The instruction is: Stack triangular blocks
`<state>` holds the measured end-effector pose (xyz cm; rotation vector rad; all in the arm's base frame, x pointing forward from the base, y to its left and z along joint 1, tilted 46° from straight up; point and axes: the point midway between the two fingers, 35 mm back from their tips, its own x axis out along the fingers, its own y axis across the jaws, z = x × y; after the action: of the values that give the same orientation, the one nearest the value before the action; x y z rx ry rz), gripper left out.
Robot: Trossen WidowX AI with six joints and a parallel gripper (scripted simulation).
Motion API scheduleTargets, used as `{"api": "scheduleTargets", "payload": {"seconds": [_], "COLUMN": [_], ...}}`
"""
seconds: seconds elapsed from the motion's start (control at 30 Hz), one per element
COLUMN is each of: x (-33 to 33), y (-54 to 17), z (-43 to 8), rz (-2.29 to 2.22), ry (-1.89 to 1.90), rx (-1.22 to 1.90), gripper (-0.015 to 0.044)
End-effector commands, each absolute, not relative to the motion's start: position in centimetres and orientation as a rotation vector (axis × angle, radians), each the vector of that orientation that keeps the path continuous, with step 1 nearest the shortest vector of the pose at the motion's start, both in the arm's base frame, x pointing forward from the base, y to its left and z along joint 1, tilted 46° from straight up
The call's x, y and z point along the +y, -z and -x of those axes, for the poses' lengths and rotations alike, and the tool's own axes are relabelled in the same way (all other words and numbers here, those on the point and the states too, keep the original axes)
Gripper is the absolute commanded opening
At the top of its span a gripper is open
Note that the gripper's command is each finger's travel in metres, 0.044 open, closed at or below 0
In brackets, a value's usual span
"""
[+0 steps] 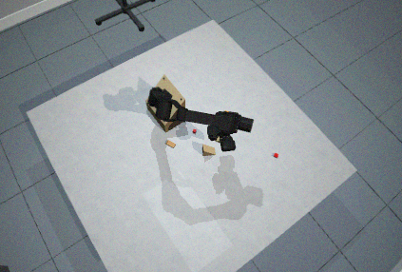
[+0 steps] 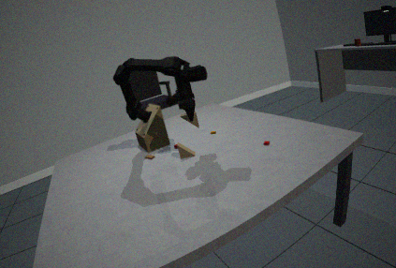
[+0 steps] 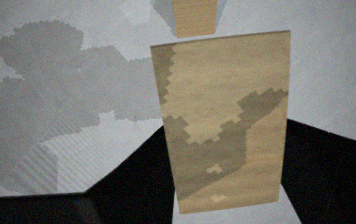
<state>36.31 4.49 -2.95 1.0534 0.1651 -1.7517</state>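
Note:
My gripper is shut on a tan triangular block, holding it in the air above the table. In the wrist view a broad rectangular face of it fills the space between the fingers. In the top view the arm hides most of it. The other triangular block rests on the table, its slope showing in the exterior view. In the wrist view a tan block, seemingly this one, shows beyond the held block's far edge. The two blocks are apart.
A wooden wedge stands under the arm's base. A small flat tan piece lies near it. One red cube lies near the resting block, another farther off. An orange piece lies behind.

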Motion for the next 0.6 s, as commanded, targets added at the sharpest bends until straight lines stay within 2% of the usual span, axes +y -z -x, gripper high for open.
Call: {"api": "scheduleTargets", "payload": {"seconds": [0.0,0.57], "x": [5.2,-0.8], "y": [3.6,6.5], "z": [-36.1,-34.2], "rz": [-1.053,-1.050], "ry": [1.755,1.755], "rx": [0.152,0.150], "gripper": [0.0000,0.0000]}}
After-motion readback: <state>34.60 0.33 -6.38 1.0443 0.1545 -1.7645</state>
